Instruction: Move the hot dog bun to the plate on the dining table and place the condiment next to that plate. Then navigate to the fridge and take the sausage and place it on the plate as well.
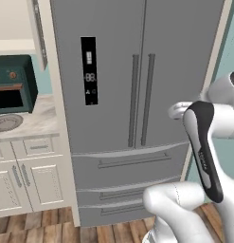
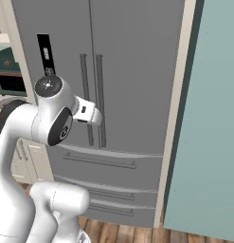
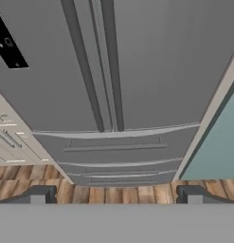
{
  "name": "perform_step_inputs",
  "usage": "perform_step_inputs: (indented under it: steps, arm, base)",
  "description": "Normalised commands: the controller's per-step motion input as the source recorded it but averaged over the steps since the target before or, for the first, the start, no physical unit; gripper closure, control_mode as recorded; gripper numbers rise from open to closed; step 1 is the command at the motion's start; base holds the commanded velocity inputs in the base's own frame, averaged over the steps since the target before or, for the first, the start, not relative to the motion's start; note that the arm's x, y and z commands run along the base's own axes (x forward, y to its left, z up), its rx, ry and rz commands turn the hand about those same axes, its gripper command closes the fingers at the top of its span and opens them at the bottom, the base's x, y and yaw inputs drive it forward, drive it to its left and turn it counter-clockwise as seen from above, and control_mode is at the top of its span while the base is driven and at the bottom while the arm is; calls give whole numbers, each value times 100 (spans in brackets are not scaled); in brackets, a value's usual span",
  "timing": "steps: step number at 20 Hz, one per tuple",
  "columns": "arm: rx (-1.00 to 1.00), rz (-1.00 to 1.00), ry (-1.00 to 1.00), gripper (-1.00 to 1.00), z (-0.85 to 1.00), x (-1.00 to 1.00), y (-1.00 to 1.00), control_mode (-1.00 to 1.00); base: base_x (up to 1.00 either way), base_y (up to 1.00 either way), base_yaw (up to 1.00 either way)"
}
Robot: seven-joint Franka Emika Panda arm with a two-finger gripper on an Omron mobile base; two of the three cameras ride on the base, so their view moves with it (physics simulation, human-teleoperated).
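Tool point(image 3: 113, 194) spread wide and empty, fingertips point(image 3: 39, 194) well apart, aimed at the fridge point(image 1: 137, 95) from a short way off, touching nothing. Fridge closed: both upper doors shut, their two vertical handles point(image 1: 142, 99) side by side at the centre seam, three drawers point(image 1: 130, 163) below also shut. Black display panel point(image 1: 89, 71) on the left door. Sausage not seen; presumably behind the closed doors, cannot tell. Left of the fridge, white cabinets point(image 1: 26, 178) under a pale desk point(image 1: 38, 121) carrying a green oven point(image 1: 13, 85). Teal wall point(image 2: 208, 118) to the right. Wooden floor point(image 3: 128, 193) beneath.
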Motion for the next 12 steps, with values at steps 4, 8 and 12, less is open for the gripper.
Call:
perform_step_inputs:
  steps: [4, 8, 12]
  arm:
    - [0, 0, 0, -100, 0, 49, 1, -100]
    - [0, 0, 0, -100, 0, 44, 4, -100]
    - [-1, 0, -4, -100, 0, 37, 3, -100]
  base:
    - [0, 0, 0]
    - [0, 0, 0]
    - [0, 0, 0]
